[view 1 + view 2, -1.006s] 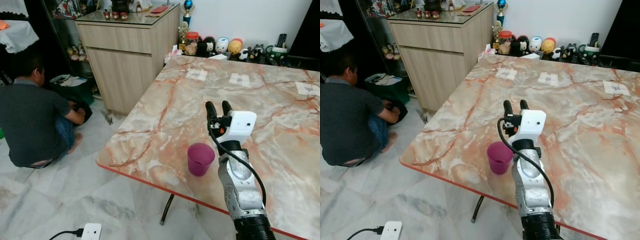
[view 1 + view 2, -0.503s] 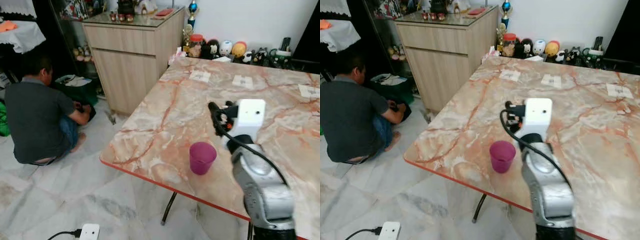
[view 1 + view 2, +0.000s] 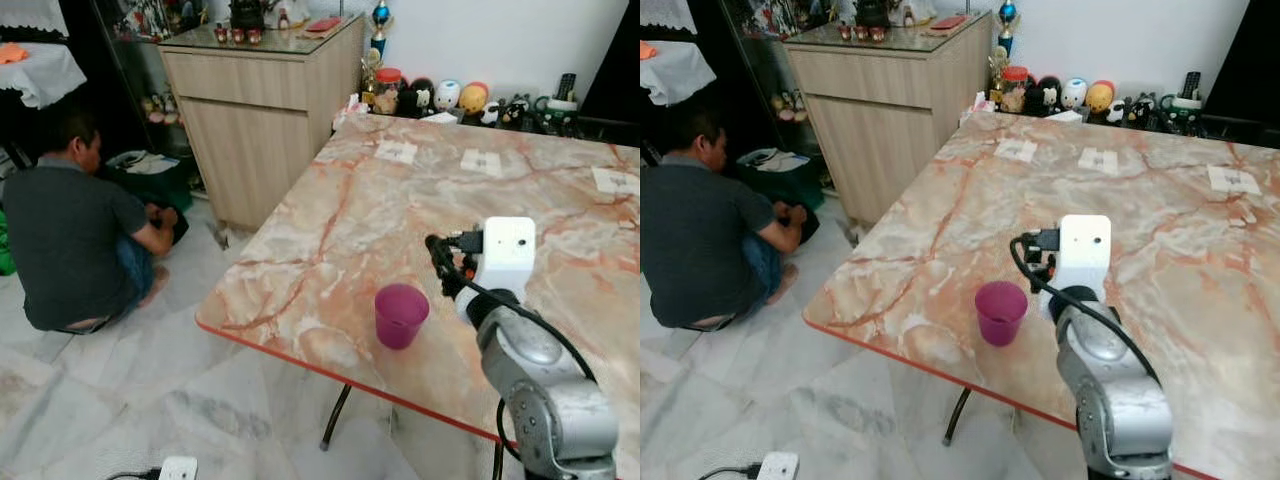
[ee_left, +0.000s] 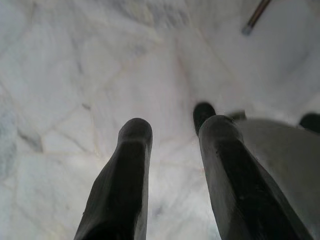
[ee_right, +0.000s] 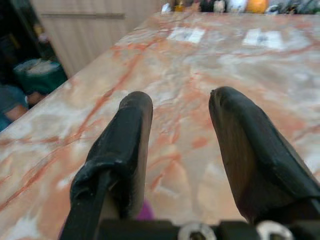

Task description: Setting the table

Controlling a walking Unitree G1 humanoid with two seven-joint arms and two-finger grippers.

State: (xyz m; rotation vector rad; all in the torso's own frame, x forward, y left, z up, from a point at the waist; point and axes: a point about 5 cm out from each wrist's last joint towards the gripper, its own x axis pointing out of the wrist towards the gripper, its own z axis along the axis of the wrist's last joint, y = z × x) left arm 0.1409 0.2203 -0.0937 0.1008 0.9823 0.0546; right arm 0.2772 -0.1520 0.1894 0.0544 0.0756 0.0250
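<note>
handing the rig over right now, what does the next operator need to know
Right gripper: open, empty, held above the table just past the cup.
Left gripper: open, empty, hanging over the floor, idle.
Cup: purple, upright on the table near its front edge, apart from the fingers.
Done: cup is on the table.
Left: no other tableware is on the table, so the rest of the setting is probably still to fetch.
Note: a person crouches on the floor to the left by the cabinet.
</note>
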